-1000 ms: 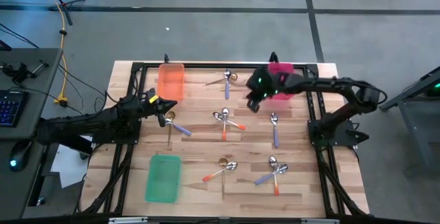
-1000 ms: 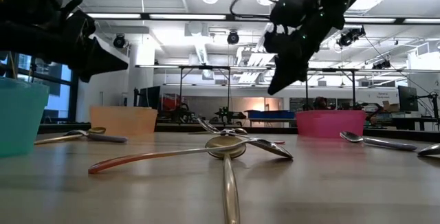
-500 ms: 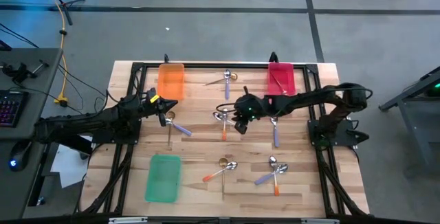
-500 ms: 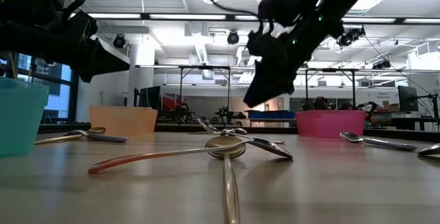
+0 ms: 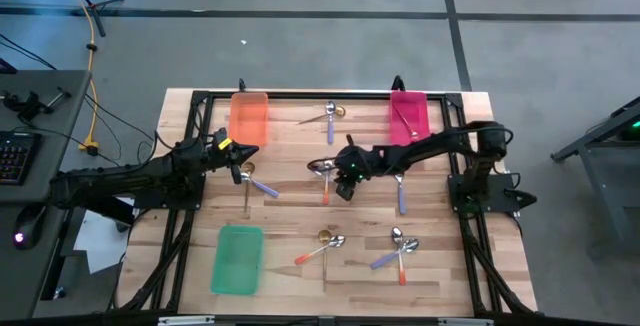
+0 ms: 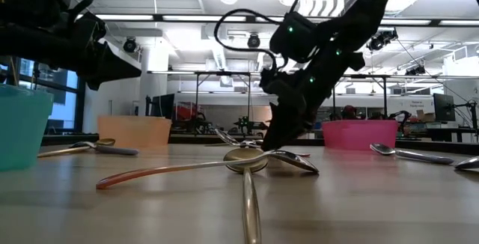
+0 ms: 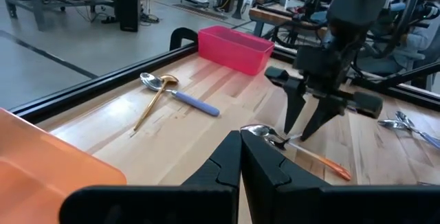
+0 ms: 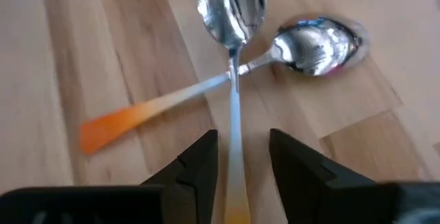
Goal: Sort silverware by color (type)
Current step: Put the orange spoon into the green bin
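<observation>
High view. We find the right gripper point(image 5: 342, 186) low over the middle of the table point(image 5: 290, 226), its jaws at a crossed pair of orange-handled spoons point(image 5: 325, 174). The left gripper point(image 5: 237, 170) waits well apart, beside the orange tray point(image 5: 249, 118), with a gold spoon and a purple-handled spoon point(image 5: 262, 187) just ahead of its jaws. The remaining silverware lies scattered: a pair near the far edge point(image 5: 329, 117), one purple-handled spoon point(image 5: 400, 188) on the near side of the right arm, and two clusters point(image 5: 322, 245) point(image 5: 398, 249) toward the near edge. A spoon already lies in the pink tray point(image 5: 409, 116); the green tray point(image 5: 238, 258) holds nothing we can see.

Low view. The right gripper point(image 6: 275, 141) points steeply down, its tips near table level behind the closest crossed spoons point(image 6: 247, 160). Contact cannot be confirmed from here.

Left wrist view. The left jaws appear closed with nothing between them. Ahead, the right gripper point(image 7: 302, 124) stands with jaws spread over a spoon handle.

Right wrist view. The right jaws are open and astride the handle of the upper spoon point(image 8: 232, 59), which crosses the second spoon point(image 8: 206, 90) just beyond the tips.

Assessment. We judge the step to be the pick of the upper spoon. The jaws should close on its handle alone, behind the crossing, and settle fully to the table first, since the handle is thin and flat. Lifting straight up should keep the lower spoon from being dragged.
</observation>
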### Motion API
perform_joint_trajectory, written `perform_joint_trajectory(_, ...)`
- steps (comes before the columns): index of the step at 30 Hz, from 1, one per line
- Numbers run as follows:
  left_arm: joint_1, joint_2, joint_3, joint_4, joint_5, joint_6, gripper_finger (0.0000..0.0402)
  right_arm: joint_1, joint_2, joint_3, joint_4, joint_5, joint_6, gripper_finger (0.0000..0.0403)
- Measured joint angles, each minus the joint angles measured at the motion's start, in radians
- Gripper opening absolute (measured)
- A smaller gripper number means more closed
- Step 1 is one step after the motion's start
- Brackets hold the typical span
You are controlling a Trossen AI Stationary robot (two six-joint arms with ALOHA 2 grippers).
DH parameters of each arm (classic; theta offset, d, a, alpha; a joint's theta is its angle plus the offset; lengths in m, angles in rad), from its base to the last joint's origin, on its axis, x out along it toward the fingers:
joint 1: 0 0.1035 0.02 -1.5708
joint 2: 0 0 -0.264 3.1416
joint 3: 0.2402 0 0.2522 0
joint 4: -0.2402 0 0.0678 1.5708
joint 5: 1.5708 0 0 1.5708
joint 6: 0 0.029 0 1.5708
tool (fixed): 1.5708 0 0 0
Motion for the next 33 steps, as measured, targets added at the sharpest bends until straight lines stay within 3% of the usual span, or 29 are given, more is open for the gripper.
perform_joint_trajectory(5, 0.000, 0.013, 0.000, 0.000, 0.000, 0.000, 0.0000, 0.000, 0.018, 0.003, 0.013, 0.000, -0.017, 0.0094)
perform_joint_trajectory(12, 0.000, 0.016, 0.000, -0.001, 0.000, -0.004, 0.0000, -0.006, 0.020, 0.003, 0.024, -0.006, -0.054, 0.0009)
perform_joint_trajectory(21, 0.000, 0.016, 0.000, 0.000, 0.004, -0.013, 0.0002, -0.043, 0.001, -0.002, 0.064, -0.120, -0.042, 0.0004)
perform_joint_trajectory(26, 0.000, 0.016, 0.000, 0.001, 0.007, -0.029, 0.0016, -0.053, -0.053, -0.002, 0.106, -0.128, -0.049, 0.0004)
perform_joint_trajectory(33, 0.000, 0.060, 0.000, 0.094, 0.081, -0.075, 0.0053, -0.072, -0.089, 0.000, 0.399, -0.178, -0.050, 0.0002)
